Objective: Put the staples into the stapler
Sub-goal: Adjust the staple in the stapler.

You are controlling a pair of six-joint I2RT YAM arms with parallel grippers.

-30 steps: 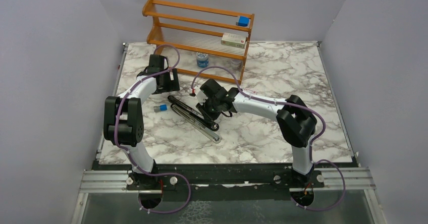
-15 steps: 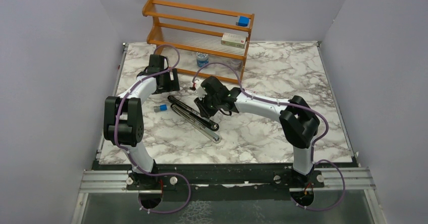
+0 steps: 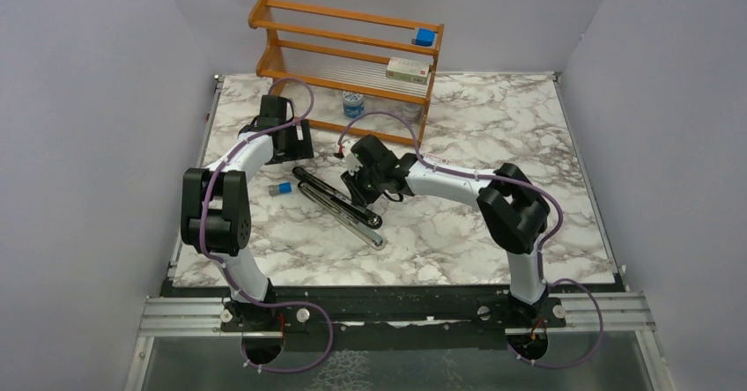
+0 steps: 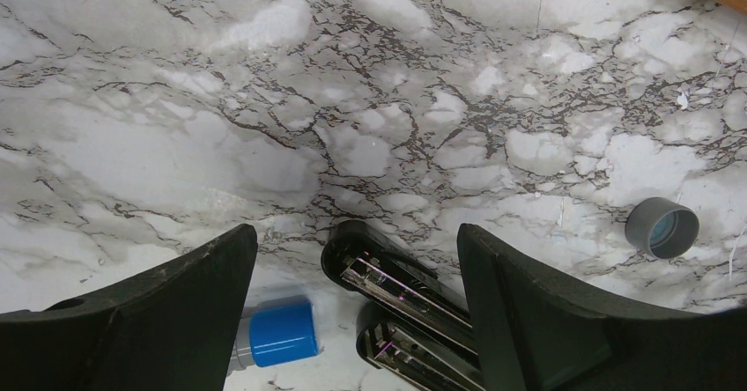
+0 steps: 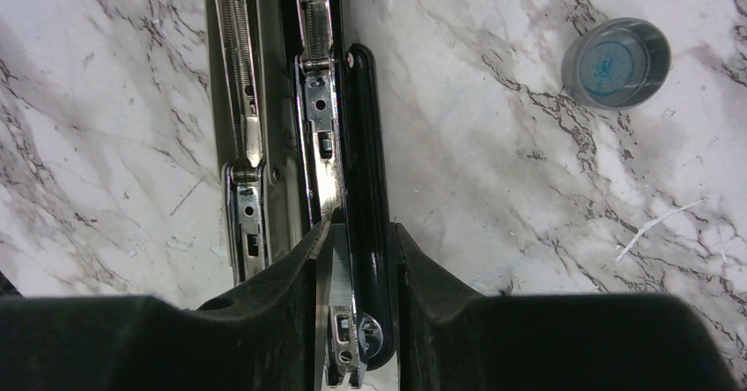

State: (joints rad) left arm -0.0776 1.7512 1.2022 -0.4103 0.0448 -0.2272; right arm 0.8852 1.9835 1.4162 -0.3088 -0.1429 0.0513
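My right jaws are sitting a little farther up the black stapler [image 5: 366, 144] than a second ago, toward its far end, and the right elbow is tucking in behind them. My left jaws are staying exactly where they were.

Starting at my left, the left jaws are hanging wide open above the bench [image 3: 458, 232], holding nothing. The rounded far ends of two staplers are lying directly beneath their gap. One small blue-capped cylinder [image 4: 280, 331] is lying just beside one finger [image 4: 132, 320], and one grey cap [image 4: 661, 227] is lying well out past the other. I am judging that these jaws are waiting there to steady that end.

Moving right, the two staplers, one black and one grey, are lying fully opened side by side, their silver channels facing up, presumably so a strip can drop straight in. My right jaws are pointing down at the black one, narrowed to a slim gap. In that gap one ribbed silvery strip, which I am taking for the staples [image 5: 333, 268], is standing against one pad [image 5: 295, 285] right over the channel. The black stapler's body is showing alongside it. I am not managing to tell whether both pads are pinching the strip or whether it is already resting loose. I am seeing only this one strip.
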